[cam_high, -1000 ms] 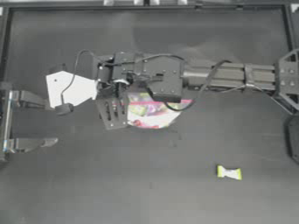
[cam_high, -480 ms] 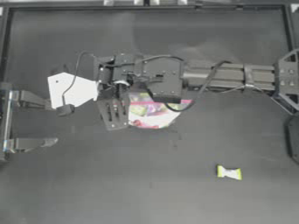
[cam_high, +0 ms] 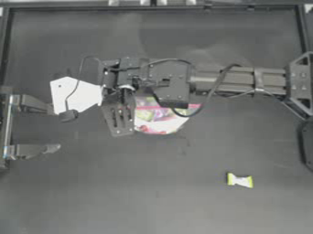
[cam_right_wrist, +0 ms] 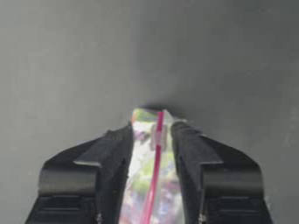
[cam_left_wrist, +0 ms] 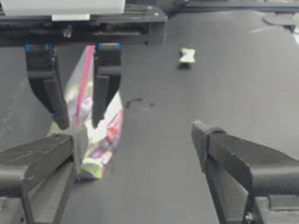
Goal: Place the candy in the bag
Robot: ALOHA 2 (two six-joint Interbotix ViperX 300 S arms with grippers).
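- We see the right arm reaching across the table (cam_high: 73, 196) from the right side, its end effector (cam_high: 122, 119) past the middle, left of centre in the top view.
- Right end effector: jaws apart, on either side of the bag (cam_high: 160, 119) and its pink seal strip (cam_right_wrist: 156, 162); in the right wrist view the strip runs between the two dark jaws and the bag's rim pokes out beyond their tips.
- The bag rests on the table between those jaws, with colourful contents showing through the clear plastic. In the left wrist view it (cam_left_wrist: 93, 131) appears edge-on and upright, the right end effector's fingers (cam_left_wrist: 104, 94) on either side of it.
- Left end effector (cam_left_wrist: 137, 144): jaws wide apart, holding nothing. It sits at the left side of the table, facing the bag; one jaw tip is just beside the bag's lower part, and we cannot tell if they touch.
- The candy (cam_high: 240, 181) lies flat on the table toward the lower right of the top view, well apart from the bag and from both end effectors. It also shows in the left wrist view (cam_left_wrist: 187, 55), beyond the bag.
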